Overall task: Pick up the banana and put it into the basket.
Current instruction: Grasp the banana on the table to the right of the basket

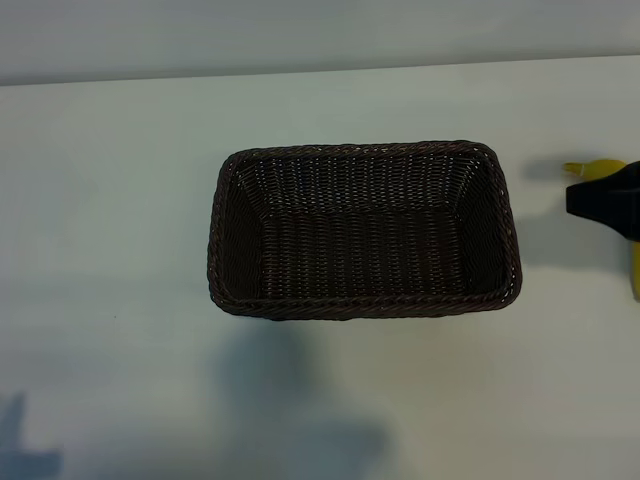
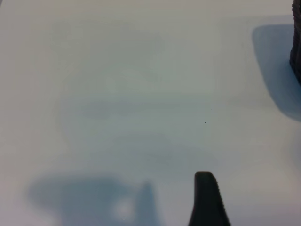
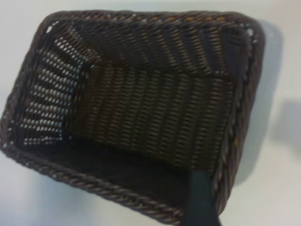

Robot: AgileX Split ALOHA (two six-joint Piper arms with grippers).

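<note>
The dark brown woven basket (image 1: pixel 365 300) sits empty in the middle of the white table; it fills the right wrist view (image 3: pixel 141 61). The yellow banana (image 1: pixel 600 169) lies at the table's far right, beside the basket, partly covered by my right gripper (image 1: pixel 606 200), which hangs over it. In the right wrist view that gripper (image 3: pixel 153 207) is open, one dark finger (image 3: pixel 202 197) showing over the basket's corner with nothing held; no banana shows there. My left gripper (image 2: pixel 150 212) is open over bare table, one finger (image 2: pixel 208 202) in view.
The white table (image 1: pixel 110 200) stretches around the basket, with its back edge near the top of the exterior view. A corner of the basket (image 2: pixel 296 47) shows in the left wrist view. Arm shadows fall on the table's front part.
</note>
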